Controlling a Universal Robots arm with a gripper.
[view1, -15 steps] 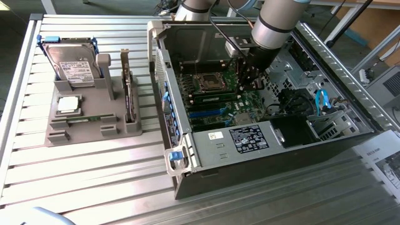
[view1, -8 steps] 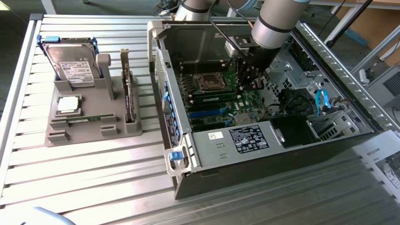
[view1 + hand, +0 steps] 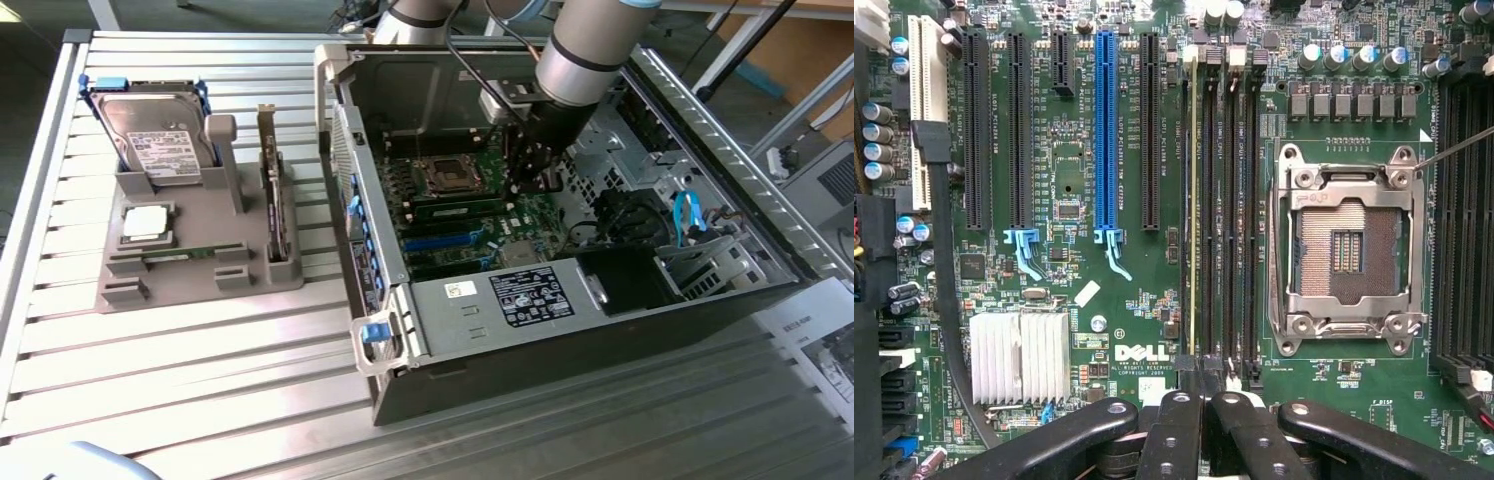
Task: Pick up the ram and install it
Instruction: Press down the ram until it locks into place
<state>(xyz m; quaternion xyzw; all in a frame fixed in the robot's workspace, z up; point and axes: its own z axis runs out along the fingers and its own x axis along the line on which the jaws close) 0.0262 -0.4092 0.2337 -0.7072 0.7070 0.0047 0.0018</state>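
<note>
The ram (image 3: pixel 1194 220) shows as a thin yellow-green edge lying along one of the black memory slots, beside the empty CPU socket (image 3: pixel 1346 250). It runs the slot's full length and looks level with the neighbouring slots. My gripper (image 3: pixel 1204 400) is shut, its black fingertips together over the end of the ram. Whether they touch it I cannot tell. In the exterior view the gripper (image 3: pixel 534 185) reaches down into the open computer case (image 3: pixel 400 330), over the motherboard (image 3: pixel 501 235) next to the CPU socket (image 3: pixel 447 175).
A grey holder (image 3: pixel 174 275) at the exterior view's left carries a hard drive (image 3: pixel 158 140), a silver CPU chip (image 3: pixel 147 222) and an upright expansion card (image 3: pixel 274 200). Case walls, blue cables (image 3: pixel 687 215) and a power supply (image 3: pixel 534 295) ring the motherboard. A heatsink (image 3: pixel 1019 355) and PCI slots (image 3: pixel 1104 130) lie nearby.
</note>
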